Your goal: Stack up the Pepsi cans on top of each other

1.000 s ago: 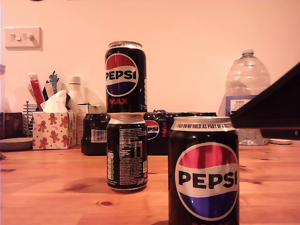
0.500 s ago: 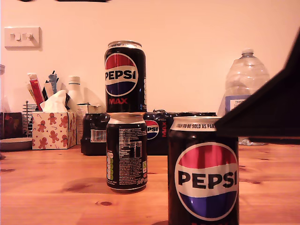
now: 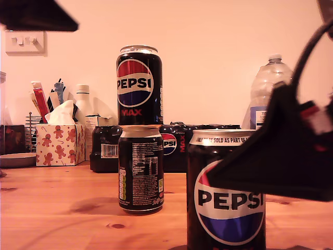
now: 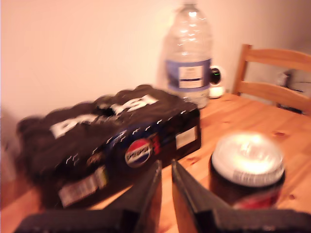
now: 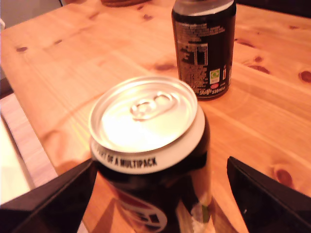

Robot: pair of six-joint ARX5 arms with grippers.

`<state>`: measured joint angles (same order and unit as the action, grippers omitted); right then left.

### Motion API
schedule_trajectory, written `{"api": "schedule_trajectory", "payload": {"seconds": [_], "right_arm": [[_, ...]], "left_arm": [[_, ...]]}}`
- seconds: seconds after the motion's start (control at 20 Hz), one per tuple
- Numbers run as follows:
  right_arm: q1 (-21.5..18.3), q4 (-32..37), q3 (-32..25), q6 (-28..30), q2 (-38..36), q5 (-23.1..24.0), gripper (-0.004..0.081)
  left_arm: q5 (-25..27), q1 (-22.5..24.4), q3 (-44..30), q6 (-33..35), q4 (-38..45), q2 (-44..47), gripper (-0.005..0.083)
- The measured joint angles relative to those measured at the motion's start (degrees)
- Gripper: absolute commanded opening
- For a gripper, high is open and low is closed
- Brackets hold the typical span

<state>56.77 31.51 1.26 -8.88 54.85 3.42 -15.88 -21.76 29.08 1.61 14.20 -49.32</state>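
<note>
The second gripper (image 5: 160, 194) is wide apart around the near can (image 3: 226, 188), not touching. The first gripper (image 4: 164, 182) is nearly together. The stacked cans (image 3: 139, 127) stand mid-frame, with bare table (image 3: 57, 208) lower left.

Exterior view: low, table-level, facing wall; only second wrist view shows near can (image 3: 226, 190)

A knotty pine table (image 3: 62, 208) carries a near can (image 3: 226, 190). Behind it stand a two-can stack (image 3: 140, 169), a multipack (image 3: 177, 146), a tissue box (image 3: 60, 143) and a water bottle (image 3: 270, 94).
</note>
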Motion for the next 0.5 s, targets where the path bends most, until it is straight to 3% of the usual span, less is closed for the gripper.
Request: {"api": "schedule_trajectory", "payload": {"seconds": [0.5], "right_arm": [[0.72, 11.82, 0.31, -1.62, 12.0, 0.7, 0.0776]], "left_arm": [[0.98, -1.36, -11.17, -5.84, -1.79, 9.29, 0.0046]]}}
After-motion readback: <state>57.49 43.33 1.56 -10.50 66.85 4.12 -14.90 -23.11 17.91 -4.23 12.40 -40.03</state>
